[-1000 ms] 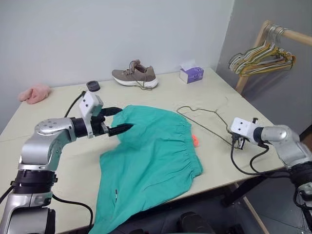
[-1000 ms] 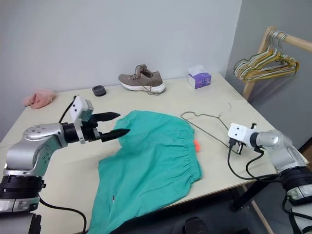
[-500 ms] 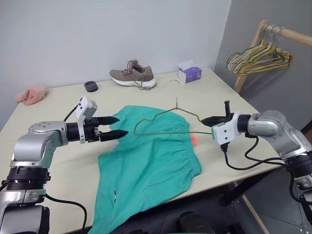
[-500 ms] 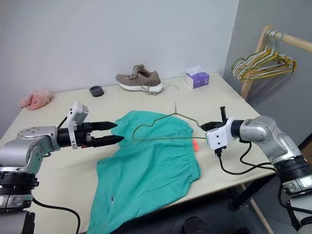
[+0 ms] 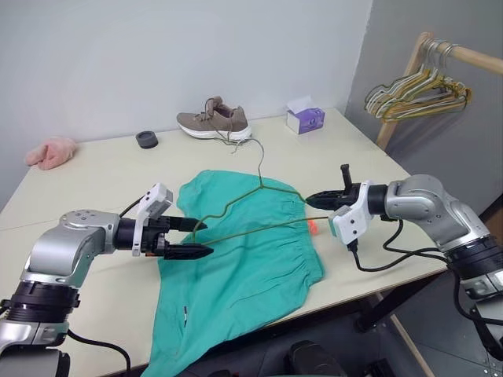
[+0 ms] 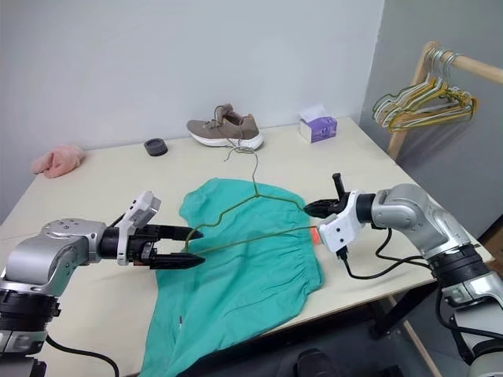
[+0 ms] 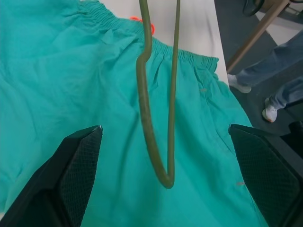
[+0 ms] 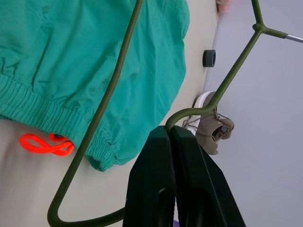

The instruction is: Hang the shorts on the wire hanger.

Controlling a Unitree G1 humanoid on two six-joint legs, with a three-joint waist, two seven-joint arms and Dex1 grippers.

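The teal shorts (image 5: 244, 267) lie spread on the table, their waistband toward my right arm and the orange drawstring (image 5: 313, 228) poking out beside it. My right gripper (image 5: 310, 198) is shut on one corner of the wire hanger (image 7: 143, 94) and holds it upright above the shorts, hook pointing up. The hanger's other corner reaches between the fingers of my left gripper (image 5: 203, 238), which is open and hovers low over the near left part of the shorts. In the right wrist view, the shut fingers (image 8: 163, 156) pinch the wire at its bend.
A brown shoe (image 5: 216, 122), a purple tissue box (image 5: 306, 119), a black round object (image 5: 147, 139) and a pink fluffy cloth (image 5: 53, 151) sit along the table's far side. A wooden rack with pastel hangers (image 5: 416, 86) stands right. A person's legs (image 7: 284, 61) show beyond the table.
My right gripper lifted the hanger off the table, swung it left over the shorts and turned it upright. My left gripper drew back and down; the hanger's corner now sits between its fingers.
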